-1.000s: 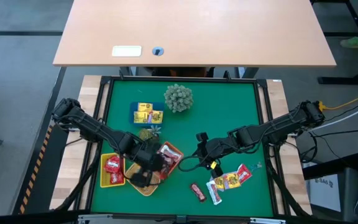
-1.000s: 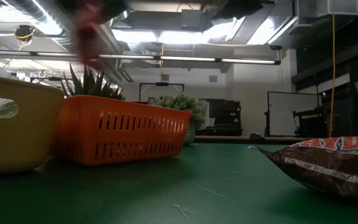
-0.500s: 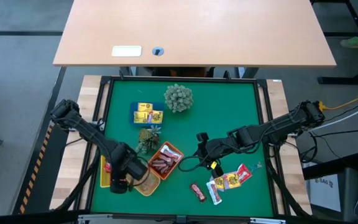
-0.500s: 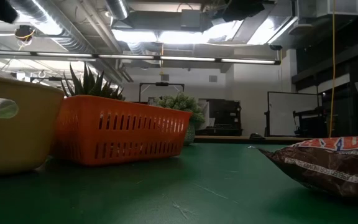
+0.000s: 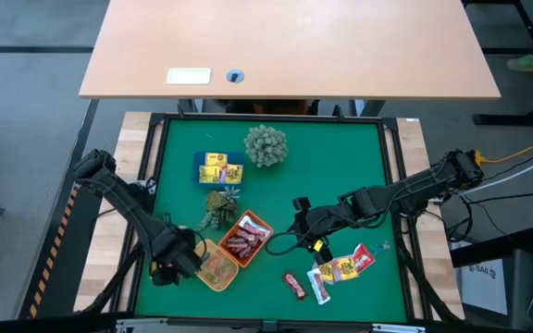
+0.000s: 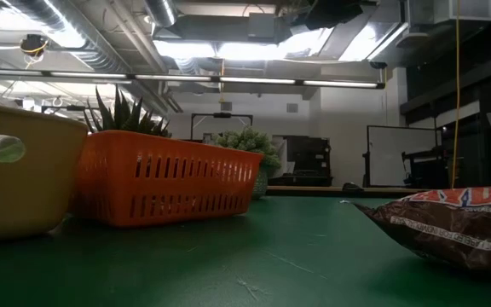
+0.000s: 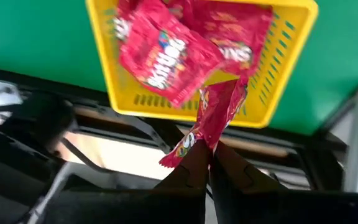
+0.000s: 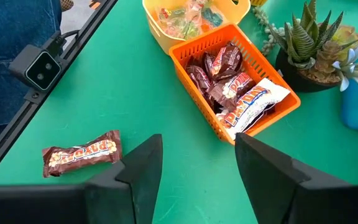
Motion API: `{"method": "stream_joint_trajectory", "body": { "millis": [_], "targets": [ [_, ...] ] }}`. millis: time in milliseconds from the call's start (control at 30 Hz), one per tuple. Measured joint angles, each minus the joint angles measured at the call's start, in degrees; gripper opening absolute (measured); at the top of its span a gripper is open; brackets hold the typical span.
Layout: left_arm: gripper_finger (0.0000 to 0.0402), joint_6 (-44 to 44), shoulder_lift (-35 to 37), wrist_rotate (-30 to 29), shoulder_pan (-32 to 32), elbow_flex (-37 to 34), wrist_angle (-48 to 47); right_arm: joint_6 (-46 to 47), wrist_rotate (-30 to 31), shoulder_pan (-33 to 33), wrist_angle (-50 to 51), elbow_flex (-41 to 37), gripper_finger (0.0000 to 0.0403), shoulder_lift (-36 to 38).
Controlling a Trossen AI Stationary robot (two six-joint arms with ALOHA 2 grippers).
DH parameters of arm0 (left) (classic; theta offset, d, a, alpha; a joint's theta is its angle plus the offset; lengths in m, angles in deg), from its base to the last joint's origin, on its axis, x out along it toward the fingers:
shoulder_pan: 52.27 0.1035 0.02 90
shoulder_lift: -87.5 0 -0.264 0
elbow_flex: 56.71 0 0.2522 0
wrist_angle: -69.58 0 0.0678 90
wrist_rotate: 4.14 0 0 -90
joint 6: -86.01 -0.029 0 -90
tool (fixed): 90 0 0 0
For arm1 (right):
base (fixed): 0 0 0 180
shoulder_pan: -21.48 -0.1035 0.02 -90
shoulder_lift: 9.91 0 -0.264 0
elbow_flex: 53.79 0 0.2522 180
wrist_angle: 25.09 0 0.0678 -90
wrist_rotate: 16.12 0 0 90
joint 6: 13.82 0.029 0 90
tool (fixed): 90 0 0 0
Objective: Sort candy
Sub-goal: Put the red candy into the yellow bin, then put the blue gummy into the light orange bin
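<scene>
My left gripper [image 7: 209, 163] hangs above the near left edge of the green mat, its fingers pinched together on the tail of a crinkly red candy packet [image 7: 213, 115] printed with coloured sweets. Just beyond my fingertips sits the slotted yellow plastic tray [image 7: 283, 71], with at least three more red packets [image 7: 160, 56] inside; their white lettering is partly visible, but I cannot read it for sure. Under my fingers is the dark table frame, not the mat.

My right gripper [image 8: 197, 165] hovers mid-mat with its fingers held apart and nothing between them. Ahead of them stands a slotted orange plastic basket [image 8: 199, 106] full of dark brown wrapped bars [image 8: 221, 61], with a white-and-orange PayDay bar [image 8: 253, 102] leaning on its rim. Past it is a pale yellow tub [image 8: 160, 34] of small clear-wrapped sweets. Off to one side of my fingers a brown PayDay bar [image 8: 81, 152] lies alone on the mat; on the other side stands a spiky green succulent in a dark pot [image 8: 312, 46], beside the basket.
</scene>
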Motion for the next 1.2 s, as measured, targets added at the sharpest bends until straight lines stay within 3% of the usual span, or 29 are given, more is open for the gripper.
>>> {"method": "stream_joint_trajectory", "body": {
  "millis": [433, 800, 967, 1200],
  "targets": [
    [0.0005, 6.22, 0.0, -4.29, -0.71, 0.0, -0.02, 0.01, 0.0, 0.0, 0.0, 0.0, 0.0202, 0.0],
    [0.0118, 6.16, 0.0, -7.67, -0.71, 0.0, 0.27, 0.01, 0.0, 0.0, 5.07, 0.0, 0.0202, 0.0],
    [0.0138, 6.11, 0.0, -16.23, -0.51, 0.0, 6.42, 2.43, 1.44, 0.02, 12.99, 0.0, 0.0202, 0.02],
    [0.0139, 0.66, 0.0, -28.95, 3.41, 0.0, 24.22, 10.77, 7.35, 0.15, 29.64, -0.01, 0.0202, 2.5]
  ]
}}
